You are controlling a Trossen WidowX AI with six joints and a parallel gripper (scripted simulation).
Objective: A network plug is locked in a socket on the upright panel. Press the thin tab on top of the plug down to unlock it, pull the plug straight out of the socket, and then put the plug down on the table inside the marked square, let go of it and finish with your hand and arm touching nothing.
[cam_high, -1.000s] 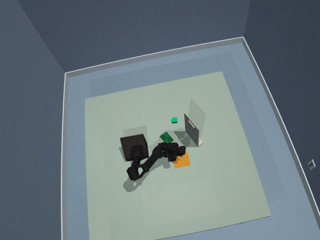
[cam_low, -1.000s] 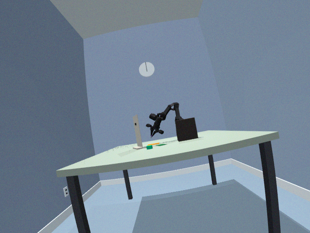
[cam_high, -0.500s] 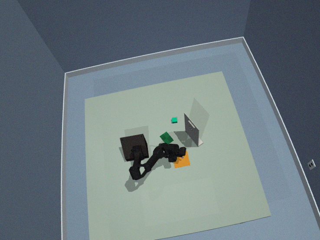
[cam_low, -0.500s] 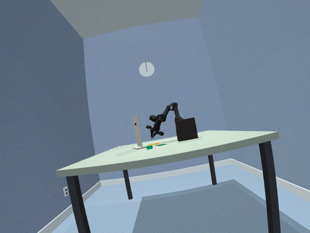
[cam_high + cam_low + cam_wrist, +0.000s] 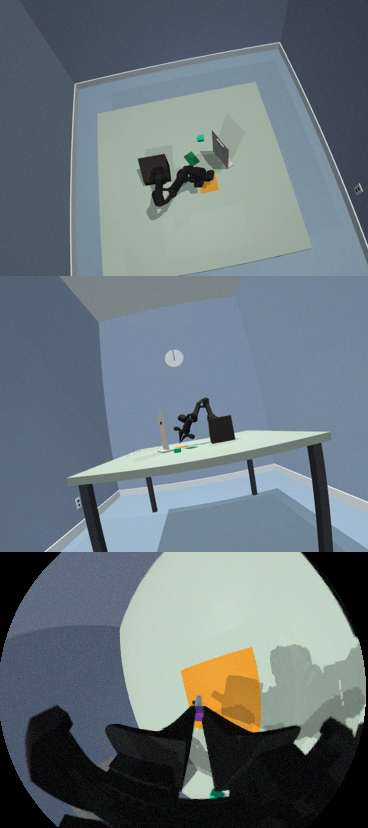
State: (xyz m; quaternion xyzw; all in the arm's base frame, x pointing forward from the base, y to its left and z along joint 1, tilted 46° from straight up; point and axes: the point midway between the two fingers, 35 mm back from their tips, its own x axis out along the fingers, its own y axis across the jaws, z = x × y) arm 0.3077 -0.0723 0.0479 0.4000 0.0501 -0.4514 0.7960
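Observation:
My gripper points steeply down and is shut on the network plug, a small grey-blue piece with a purple part between the fingertips. The plug is out of the panel and hangs a little above the table. The marked square is flat and orange. In the wrist view the plug's tip appears over its near left part. The upright grey panel stands away from the gripper, with small dark openings. The plug's tab is too small to make out.
A bright green block sits near the panel's foot. A flat dark green patch lies between the arm's dark box-shaped base and the panel. The arm's shadow crosses the square.

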